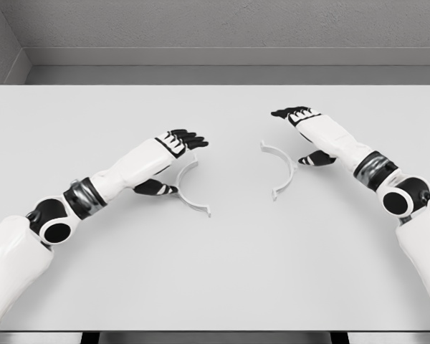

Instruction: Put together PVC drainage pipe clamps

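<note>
Although both halves of the clamp lie flat on the white table (215, 279), neither is held yet. The left hand (178, 142) hovers with its dark fingers stretched out and its thumb dropped low, a wide, empty posture; the left clamp half (188, 192) lies just beneath and beyond its palm, one end tucked under the fingers and the other end with its small flange trailing off toward the table's near edge. The right hand (301, 118) is likewise spread and holding nothing, fingers pointing inward, thumb hanging below; the right clamp half (283, 168) sits just inboard of that thumb, near it but whether touching I cannot tell. The two arcs bow away from each other, well apart, with bare table between them.

By their look these are thin, pale plastic half-rings, so I judge them very light and fairly stiff, with a little spring if squeezed across the open ends. Smooth plastic on a smooth tabletop will probably slide rather than lift when nudged, and a thin band offers little height for fingertips. The surest hold is likely a pinch across the band at the middle of the arc, thumb inside and fingers outside, leaving the flanged ends free to meet. Gripping by an end tab risks twisting the piece.

No container, tray or bin appears anywhere in the head view.
</note>
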